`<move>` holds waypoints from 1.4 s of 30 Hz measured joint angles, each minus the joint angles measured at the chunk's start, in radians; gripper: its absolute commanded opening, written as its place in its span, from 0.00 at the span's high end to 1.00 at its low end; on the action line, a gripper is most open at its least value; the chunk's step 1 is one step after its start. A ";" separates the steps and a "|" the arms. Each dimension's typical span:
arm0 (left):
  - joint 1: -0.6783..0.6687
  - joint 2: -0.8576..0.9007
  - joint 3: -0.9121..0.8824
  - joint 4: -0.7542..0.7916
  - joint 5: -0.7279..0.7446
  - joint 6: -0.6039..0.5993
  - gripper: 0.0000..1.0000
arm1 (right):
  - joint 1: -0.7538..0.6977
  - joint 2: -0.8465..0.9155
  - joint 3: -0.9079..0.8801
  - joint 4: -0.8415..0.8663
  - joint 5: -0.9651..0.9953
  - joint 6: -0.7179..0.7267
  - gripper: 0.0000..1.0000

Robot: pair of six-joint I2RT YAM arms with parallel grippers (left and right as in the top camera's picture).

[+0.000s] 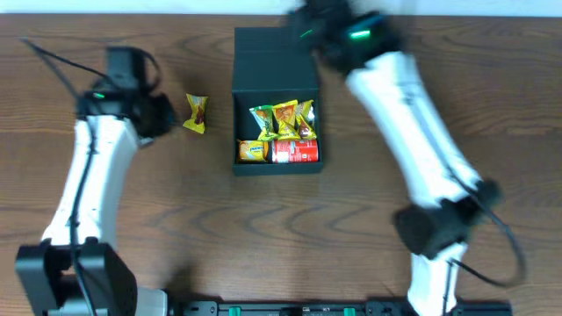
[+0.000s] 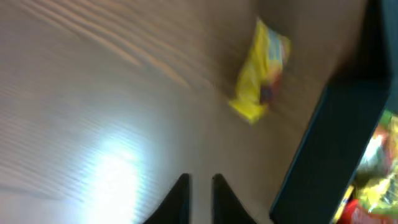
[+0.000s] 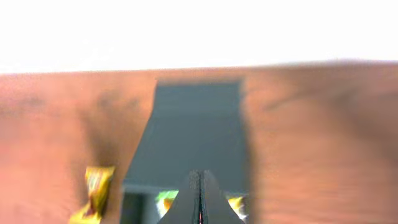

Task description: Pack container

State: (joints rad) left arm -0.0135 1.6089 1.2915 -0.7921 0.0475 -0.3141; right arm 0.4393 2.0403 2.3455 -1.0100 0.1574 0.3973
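The container [image 1: 277, 160] is a dark square box in the middle of the table, its flap lid [image 1: 277, 48] laid open at the back. Inside lie several yellow-green snack packets [image 1: 281, 118] and a small red can [image 1: 294, 151]. One yellow packet [image 1: 195, 112] lies on the table left of the box. My left gripper [image 1: 163, 114] hovers just left of that packet. In the left wrist view its tips [image 2: 199, 186] stand slightly apart with nothing between them, the packet [image 2: 261, 68] ahead. My right gripper [image 1: 307, 26], blurred, is over the lid and shut [image 3: 200, 190] on nothing.
The wooden table [image 1: 158, 202] stretches around the box. In the left wrist view the container's wall [image 2: 329, 143] rises at the right. The far table edge [image 3: 311, 65] runs behind the lid in the right wrist view. A dark rail [image 1: 334, 307] lines the front edge.
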 measured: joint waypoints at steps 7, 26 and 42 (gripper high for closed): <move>-0.161 0.038 -0.095 0.176 -0.021 0.013 0.34 | -0.187 -0.140 0.018 -0.124 0.009 -0.077 0.98; -0.178 0.235 -0.097 0.471 -0.217 0.027 0.57 | -0.219 -0.117 0.014 -0.224 0.008 -0.107 0.98; -0.178 0.314 -0.097 0.559 -0.268 0.061 0.70 | -0.221 -0.117 0.014 -0.252 0.008 -0.121 0.98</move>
State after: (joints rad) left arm -0.1913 1.9224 1.1950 -0.2329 -0.2207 -0.2531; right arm 0.2180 1.9232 2.3600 -1.2621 0.1654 0.2768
